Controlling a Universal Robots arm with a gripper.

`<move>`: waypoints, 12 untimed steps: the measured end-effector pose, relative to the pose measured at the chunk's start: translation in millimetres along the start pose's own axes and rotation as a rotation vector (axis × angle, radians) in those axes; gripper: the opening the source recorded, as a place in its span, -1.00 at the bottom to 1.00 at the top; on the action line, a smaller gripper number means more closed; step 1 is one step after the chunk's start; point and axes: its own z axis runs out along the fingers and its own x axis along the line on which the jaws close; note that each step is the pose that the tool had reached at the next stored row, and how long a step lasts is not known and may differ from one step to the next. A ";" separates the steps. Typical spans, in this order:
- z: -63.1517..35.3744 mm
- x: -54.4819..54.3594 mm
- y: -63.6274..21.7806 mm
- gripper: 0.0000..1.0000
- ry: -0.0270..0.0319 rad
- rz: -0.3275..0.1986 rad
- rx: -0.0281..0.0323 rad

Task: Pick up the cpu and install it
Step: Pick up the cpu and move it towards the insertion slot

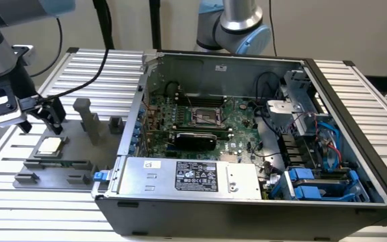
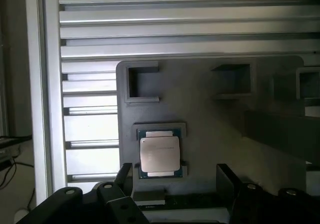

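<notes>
A ribbed aluminium table [image 1: 18, 201] is carrying a grey fixture tray [image 1: 72, 149] at the exterior view's left, with an open computer case [image 1: 247, 212] beside it. The cpu [image 1: 49, 146] is lying flat in its square seat on the tray, silver top up. The gripper [image 1: 41, 126] is hovering just above it, its 2 fingers [image 2: 124, 178] spread wide on either side of the cpu and holding nothing. Inside the case, the motherboard socket [image 1: 205, 117] is facing up.
</notes>
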 end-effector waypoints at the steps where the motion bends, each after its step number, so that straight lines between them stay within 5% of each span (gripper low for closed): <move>1: 1.9 0.0 -0.1 0.54 -0.0001 0.000 -0.0001; 12: 19.6 4.3 -0.9 0.54 0.0045 -0.014 -0.0001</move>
